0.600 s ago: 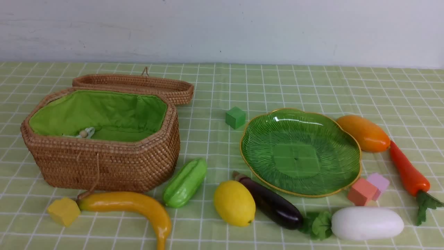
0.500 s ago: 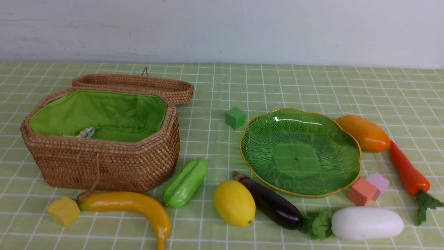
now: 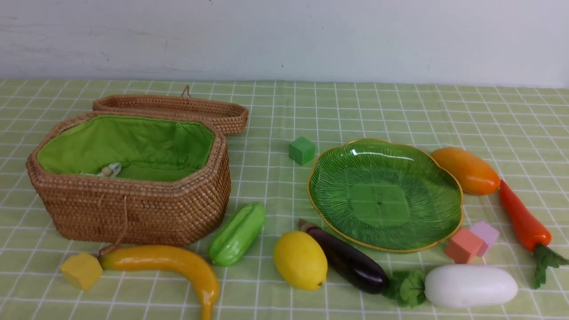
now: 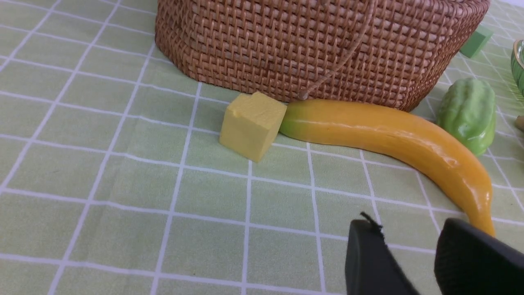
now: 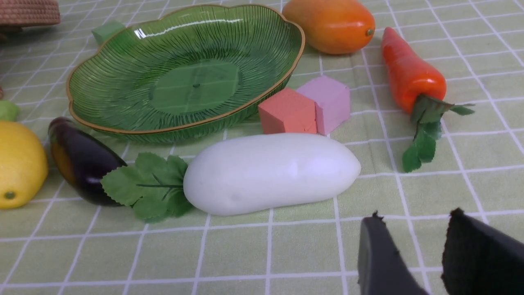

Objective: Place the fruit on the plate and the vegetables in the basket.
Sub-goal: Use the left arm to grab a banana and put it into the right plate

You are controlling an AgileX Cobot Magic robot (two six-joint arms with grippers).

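The wicker basket (image 3: pixel 129 195) stands at the left with its lid open behind it, and the green plate (image 3: pixel 418 153) sits empty at the right. In front lie a banana (image 3: pixel 178 264), a green gourd (image 3: pixel 238 233), a lemon (image 3: pixel 300 260), an eggplant (image 3: pixel 351 262) and a white radish (image 3: pixel 471 285). A mango (image 3: pixel 466 170) and a carrot (image 3: pixel 522 218) lie right of the plate. My left gripper (image 4: pixel 405 229) hangs open near the banana's (image 4: pixel 393 135) tip. My right gripper (image 5: pixel 413 223) is open and empty, just short of the radish (image 5: pixel 270 172). Neither gripper shows in the front view.
Foam blocks lie among the toys: a yellow one (image 3: pixel 82 270) against the banana's end, a green one (image 3: pixel 302 150) behind the plate, and an orange one (image 3: pixel 463 245) and a pink one (image 3: pixel 485 233) between plate and radish. A checked green cloth covers the table.
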